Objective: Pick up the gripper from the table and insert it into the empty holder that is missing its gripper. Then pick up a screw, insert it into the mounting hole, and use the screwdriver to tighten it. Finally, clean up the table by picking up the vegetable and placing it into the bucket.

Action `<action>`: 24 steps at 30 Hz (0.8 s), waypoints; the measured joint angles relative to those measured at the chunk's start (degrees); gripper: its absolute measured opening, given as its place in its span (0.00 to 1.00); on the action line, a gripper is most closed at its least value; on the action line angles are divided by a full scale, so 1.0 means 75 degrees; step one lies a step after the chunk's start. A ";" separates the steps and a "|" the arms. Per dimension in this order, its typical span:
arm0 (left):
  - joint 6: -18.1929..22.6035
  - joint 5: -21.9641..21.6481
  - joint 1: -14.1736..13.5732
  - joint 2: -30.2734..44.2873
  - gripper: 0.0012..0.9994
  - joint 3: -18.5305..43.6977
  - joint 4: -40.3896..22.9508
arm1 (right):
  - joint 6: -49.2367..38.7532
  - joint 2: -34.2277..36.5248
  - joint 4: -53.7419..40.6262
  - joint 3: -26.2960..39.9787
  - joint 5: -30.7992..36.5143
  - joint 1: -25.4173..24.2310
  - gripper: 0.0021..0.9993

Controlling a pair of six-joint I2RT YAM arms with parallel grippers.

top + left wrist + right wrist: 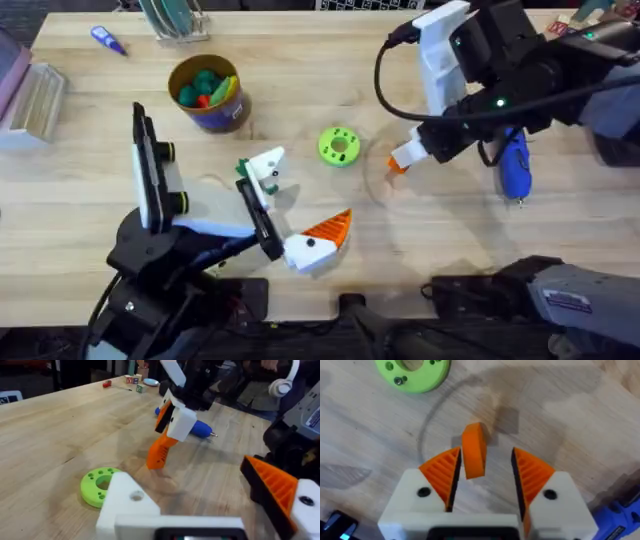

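Observation:
The loose orange gripper (473, 451) stands on edge on the table between my right gripper's (487, 455) orange ribbed pads. It is close to one pad, with a wide gap to the other, and the right gripper (400, 160) is open around it. My left gripper (295, 200) is open. One of its fingers is the bare white holder (266, 168), the other is tipped orange (328, 230). The blue screwdriver (515, 165) lies beyond the right gripper. The yellow bucket (207, 92) stands at the back left. A small green bit (243, 166) shows beside the holder; I cannot tell if it is the vegetable.
A bright green disc (339, 145) with holes lies between the two grippers, with a screw (397, 381) in one hole. Toy produce fills the bucket. A blue marker (108, 40) and a clear box (30, 100) sit at the back left.

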 joint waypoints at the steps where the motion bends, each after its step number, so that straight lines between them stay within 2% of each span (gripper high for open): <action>1: 0.0000 0.0001 0.0000 0.0000 0.99 0.0000 0.0000 | 0.0000 0.0002 0.0000 0.0000 -0.0015 0.0000 0.62; 5: 0.0000 -0.0002 0.0000 0.0000 0.99 0.0000 0.0000 | -0.0011 0.0000 -0.0001 0.0000 -0.0051 0.0000 0.59; 10: 0.0000 0.0000 0.0000 -0.0001 0.99 0.0000 0.0000 | -0.0023 0.0034 -0.0030 0.0000 -0.0172 0.0000 0.51; 15: 0.0000 0.0001 0.0000 -0.0001 0.99 0.0000 0.0000 | -0.0026 0.0299 -0.0090 0.0000 -0.0232 0.0000 0.49; 24: 0.0000 0.0001 0.0000 -0.0002 0.99 0.0000 0.0000 | -0.0073 0.0379 -0.0129 0.0000 -0.0292 0.0000 0.17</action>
